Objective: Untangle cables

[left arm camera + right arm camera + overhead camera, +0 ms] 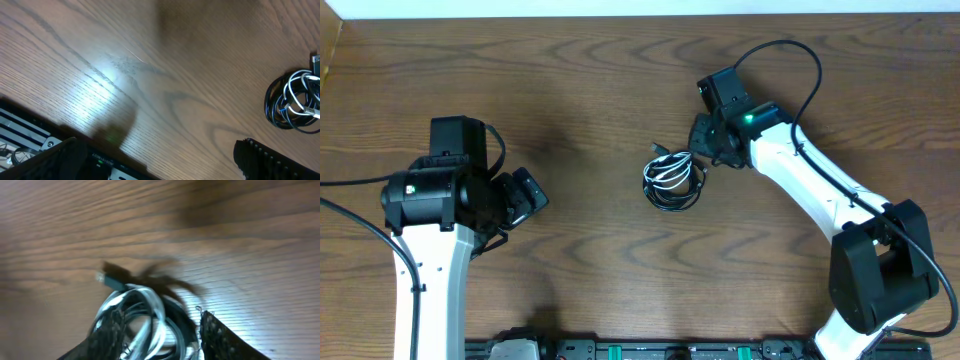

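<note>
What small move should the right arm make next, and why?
Probably advance the right gripper a little and close on the cables: in its wrist view they lie coiled between its open jaws on the table, and the left gripper is well away.

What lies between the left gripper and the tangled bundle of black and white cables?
Only bare brown wooden table separates the left gripper from the tangled bundle of black and white cables; the overhead view shows it.
</note>
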Available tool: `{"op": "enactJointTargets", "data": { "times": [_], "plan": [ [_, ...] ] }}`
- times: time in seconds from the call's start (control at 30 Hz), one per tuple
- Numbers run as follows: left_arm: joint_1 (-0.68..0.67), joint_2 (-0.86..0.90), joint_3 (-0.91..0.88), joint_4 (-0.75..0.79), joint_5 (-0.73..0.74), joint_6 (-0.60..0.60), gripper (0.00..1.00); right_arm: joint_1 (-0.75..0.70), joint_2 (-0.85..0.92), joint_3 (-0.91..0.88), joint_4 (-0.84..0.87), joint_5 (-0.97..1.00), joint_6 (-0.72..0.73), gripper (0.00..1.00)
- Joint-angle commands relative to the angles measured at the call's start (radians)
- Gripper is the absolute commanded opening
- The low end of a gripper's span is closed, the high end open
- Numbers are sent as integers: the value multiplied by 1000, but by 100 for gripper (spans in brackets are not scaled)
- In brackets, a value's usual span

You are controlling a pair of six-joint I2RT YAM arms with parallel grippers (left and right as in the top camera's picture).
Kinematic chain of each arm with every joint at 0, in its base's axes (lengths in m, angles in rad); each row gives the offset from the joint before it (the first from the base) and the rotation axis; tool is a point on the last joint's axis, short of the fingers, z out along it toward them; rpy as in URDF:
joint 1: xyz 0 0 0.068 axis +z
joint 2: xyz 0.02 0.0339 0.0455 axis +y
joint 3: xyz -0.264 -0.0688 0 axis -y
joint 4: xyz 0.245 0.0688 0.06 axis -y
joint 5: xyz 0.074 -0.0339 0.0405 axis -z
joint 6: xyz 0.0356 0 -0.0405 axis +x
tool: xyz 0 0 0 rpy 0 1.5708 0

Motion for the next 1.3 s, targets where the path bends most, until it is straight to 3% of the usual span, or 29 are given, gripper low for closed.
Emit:
{"op": "enactJointTargets", "data": {
  "times": [0.0, 0.27, 0.37, 0.6, 0.7, 0.83, 0.97, 1.27],
  "plan": [
    [4, 2, -2, -3, -2, -9, 99, 17, 21, 10, 7, -17, 21, 48],
    [4, 2, -2, -3, -2, -8, 99, 20, 71, 10, 2, 3, 81, 46],
    [4, 2, -2, -3, -2, -8, 100, 22, 90, 10, 10, -33, 80, 40],
    [4, 2, -2, -3, -2, -8, 100, 22, 97, 10, 32, -84, 80, 21],
    [4, 2, -2, -3, -2, -8, 99, 21, 97, 11, 36, -118, 79, 1],
    [4, 2, -2, -3, -2, -8, 99, 19, 87, 15, 38, -146, 72, 1],
    [4, 2, -2, -3, -2, -8, 99, 1, 40, 63, 30, -215, -27, 1],
    [4, 2, -2, -3, -2, -8, 99, 2, -214, 214, -58, -271, -219, 1]
  ]
}}
